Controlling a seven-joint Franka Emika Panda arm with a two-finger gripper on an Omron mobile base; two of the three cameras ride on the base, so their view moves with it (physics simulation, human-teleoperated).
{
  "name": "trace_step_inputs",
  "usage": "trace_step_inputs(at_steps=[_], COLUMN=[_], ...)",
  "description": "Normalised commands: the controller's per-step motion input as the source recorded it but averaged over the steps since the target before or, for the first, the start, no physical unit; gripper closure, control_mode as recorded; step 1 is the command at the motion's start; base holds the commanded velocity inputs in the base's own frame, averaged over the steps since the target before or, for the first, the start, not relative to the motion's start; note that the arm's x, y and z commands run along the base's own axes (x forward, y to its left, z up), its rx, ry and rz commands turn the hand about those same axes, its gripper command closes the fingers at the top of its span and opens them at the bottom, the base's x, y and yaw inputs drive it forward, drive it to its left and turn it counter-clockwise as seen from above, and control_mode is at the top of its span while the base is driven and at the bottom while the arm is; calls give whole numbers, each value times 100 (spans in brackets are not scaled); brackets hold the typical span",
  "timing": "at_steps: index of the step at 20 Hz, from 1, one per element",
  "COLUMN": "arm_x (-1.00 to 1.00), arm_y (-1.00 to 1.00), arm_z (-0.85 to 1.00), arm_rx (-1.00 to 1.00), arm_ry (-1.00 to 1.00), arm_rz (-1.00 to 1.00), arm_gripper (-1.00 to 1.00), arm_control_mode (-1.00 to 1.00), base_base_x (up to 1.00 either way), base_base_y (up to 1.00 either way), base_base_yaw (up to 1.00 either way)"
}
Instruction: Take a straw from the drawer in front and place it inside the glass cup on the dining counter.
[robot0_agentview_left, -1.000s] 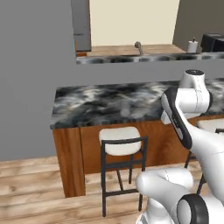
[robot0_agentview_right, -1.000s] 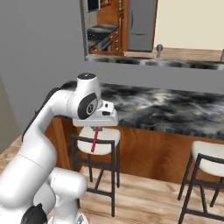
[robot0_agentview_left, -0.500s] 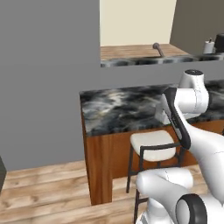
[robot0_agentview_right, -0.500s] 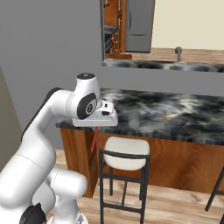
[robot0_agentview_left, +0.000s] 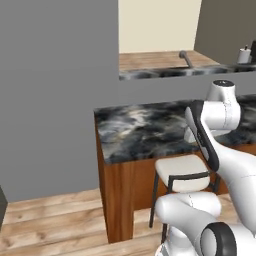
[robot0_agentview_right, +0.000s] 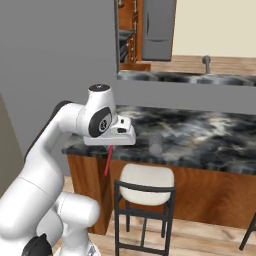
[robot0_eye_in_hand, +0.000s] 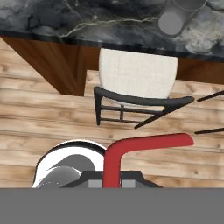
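Base rolls left along the counter (robot0_agentview_right: 210, 150); the stool (robot0_agentview_right: 146, 185) slides into centre frame; gripper (robot0_agentview_right: 110, 145) clamped on the straw (robot0_agentview_right: 107, 161), hanging below the jaws; cup (robot0_agentview_right: 156, 142) now stands just ahead of them, so lifting and reaching likely come next

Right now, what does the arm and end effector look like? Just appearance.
Glossy white rounded arm links with dark grey joint bands and a round dark cap with a pale centre on the wrist. No cables visible. The end effector is a flat white block; in the hand view its finger tips are small and dark.
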Motion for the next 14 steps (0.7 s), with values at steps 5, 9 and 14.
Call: trace_step_inputs(at_steps=[5,9,14], arm_x=[0,0,0], arm_y=[0,0,-1], arm_z=[0,0,0], arm_rx=[0,0,4], arm_ry=[0,0,-7], arm_rz=[0,0,0], arm_gripper=[100,100,100], arm_control_mode=[100,100,-100], base_base_x=[46,17,0], base_base_y=[15,8,0], base_base_yaw=[0,0,0])
